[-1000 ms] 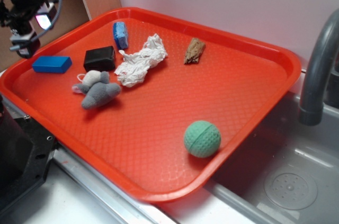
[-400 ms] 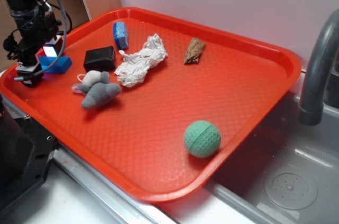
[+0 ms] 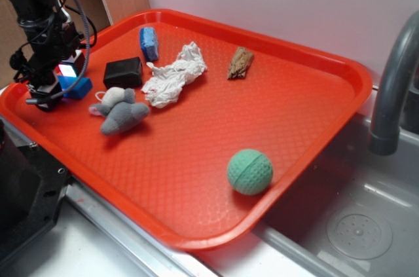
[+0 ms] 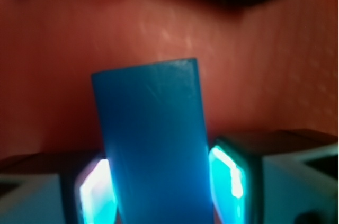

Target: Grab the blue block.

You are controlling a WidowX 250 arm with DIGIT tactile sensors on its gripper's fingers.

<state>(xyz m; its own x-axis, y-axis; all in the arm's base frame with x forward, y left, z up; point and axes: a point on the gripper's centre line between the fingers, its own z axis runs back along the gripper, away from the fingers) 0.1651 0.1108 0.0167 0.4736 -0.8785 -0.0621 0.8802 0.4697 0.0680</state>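
A: Fingers (image 4: 95,192) either side of the blue block (image 4: 153,139), pads lit cyan against its two long faces. On the wrist view they sit right up on it, no gap showing, so the gripper (image 3: 57,79) is narrowed down and clamped on the block.

B: And outside?

A: The blue block (image 3: 80,86) is at the tray's left edge, mostly hidden by the arm; one end pokes out toward the black block (image 3: 123,72), near but apart.

B: Surface?

A: Red textured tray (image 3: 308,113) on a pale table (image 3: 39,257). On it: a blue sponge piece (image 3: 148,43), a crumpled white cloth (image 3: 173,74), a grey stuffed toy (image 3: 120,111), a brown scrap (image 3: 240,63), a green ball (image 3: 249,171). A sink (image 3: 353,224) with a grey faucet (image 3: 393,87) is on the right, a white wall behind.

B: Which way does the block point?

A: On the wrist view its long axis runs straight away from the camera, between the fingers, lying flat on the tray.
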